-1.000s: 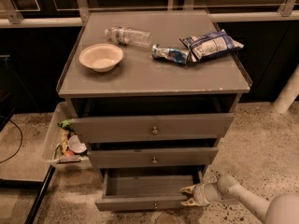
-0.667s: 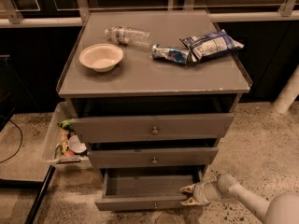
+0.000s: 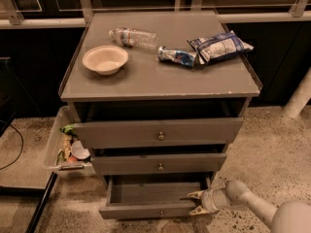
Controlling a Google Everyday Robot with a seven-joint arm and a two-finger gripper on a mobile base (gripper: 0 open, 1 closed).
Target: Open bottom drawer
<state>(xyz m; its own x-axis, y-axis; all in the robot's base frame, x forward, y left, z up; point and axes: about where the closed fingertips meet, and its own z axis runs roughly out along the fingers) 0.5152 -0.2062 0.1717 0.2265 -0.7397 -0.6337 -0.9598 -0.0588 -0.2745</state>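
The bottom drawer [image 3: 141, 211] is the lowest of the grey cabinet's three. It stands pulled out, its inside [image 3: 155, 192] shows bare, and a small round knob [image 3: 161, 213] sits at the centre of its front. My gripper [image 3: 195, 203] is at the drawer's right front corner, low near the floor. It is open, with one fingertip above the front's top edge and one below, and it holds nothing. My white arm [image 3: 252, 207] reaches in from the lower right.
The middle drawer [image 3: 158, 164] and top drawer [image 3: 158, 132] stick out a little. A bowl [image 3: 105, 58], a plastic bottle [image 3: 132, 36] and snack bags [image 3: 218, 46] lie on the cabinet top. A side bin [image 3: 68, 147] holds litter at the left. A white post [image 3: 297, 98] stands at the right.
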